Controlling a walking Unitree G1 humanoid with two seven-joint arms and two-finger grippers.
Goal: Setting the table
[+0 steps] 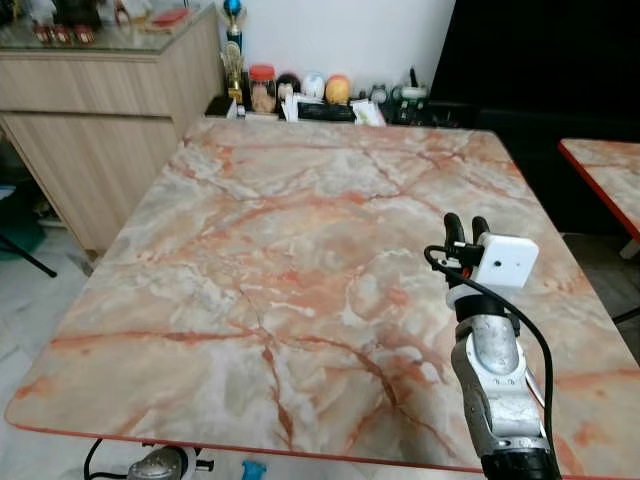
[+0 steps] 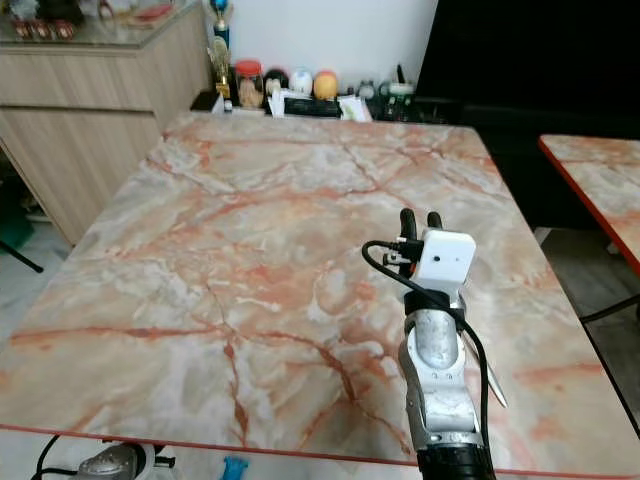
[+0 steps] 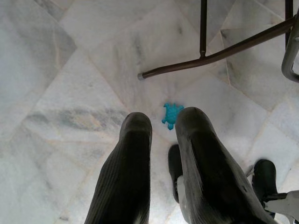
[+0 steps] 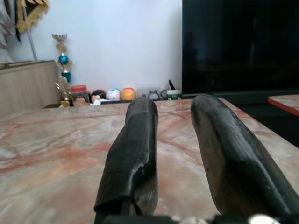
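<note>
Desk (image 1: 300, 250): marble top, a piece of cutlery on it beside my right arm, so I judge the setting begun.
Right end effector (image 1: 466, 228): raised over the desk's right side, fingers parted, holding nothing, ready to receive.
Left end effector (image 3: 163, 123): hanging toward the floor, slightly open, empty.
Jars (image 1: 262, 88): far edge, possibly ornaments; too small to tell.

Home dining room — marble table (image 1: 300, 250), wooden sideboard (image 1: 100, 120)
</note>
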